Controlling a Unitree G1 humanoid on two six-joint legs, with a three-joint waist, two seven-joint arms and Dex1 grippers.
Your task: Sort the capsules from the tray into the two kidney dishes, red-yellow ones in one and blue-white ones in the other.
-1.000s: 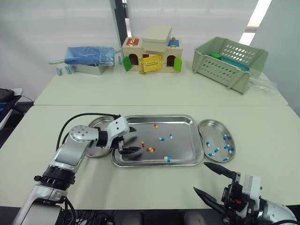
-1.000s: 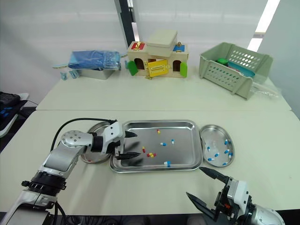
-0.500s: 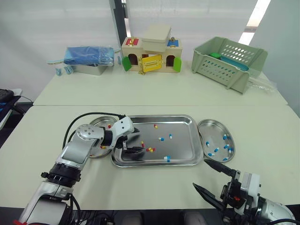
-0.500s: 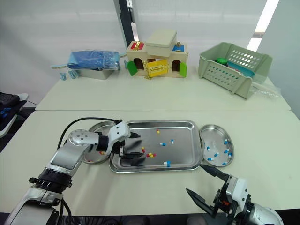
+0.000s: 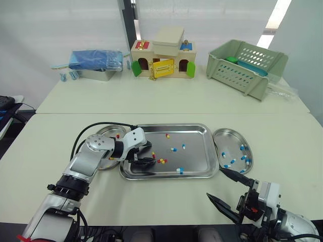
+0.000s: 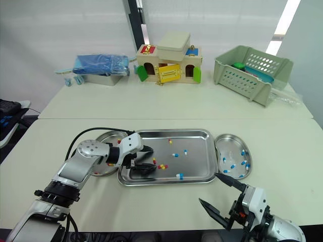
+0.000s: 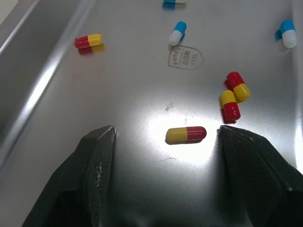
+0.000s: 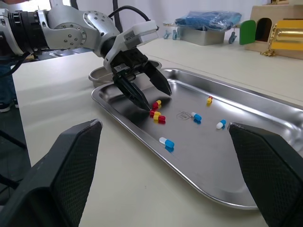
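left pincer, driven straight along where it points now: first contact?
Most likely the red-yellow capsule lying between the left pincer's open fingers, then the tray floor. Depth is unclear: the fingertips may touch the floor first.

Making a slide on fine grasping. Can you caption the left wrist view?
Open left gripper poised either side of a red-yellow capsule on the steel tray, other capsules scattered beyond.

Cream tables (image 5: pixel 166 98), white wall (image 5: pixel 60 25)

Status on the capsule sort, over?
Left gripper open, astride a red-yellow capsule on the tray. Right gripper open, short of the tray, holding nothing. Two more red-yellow capsules lie close beside it.
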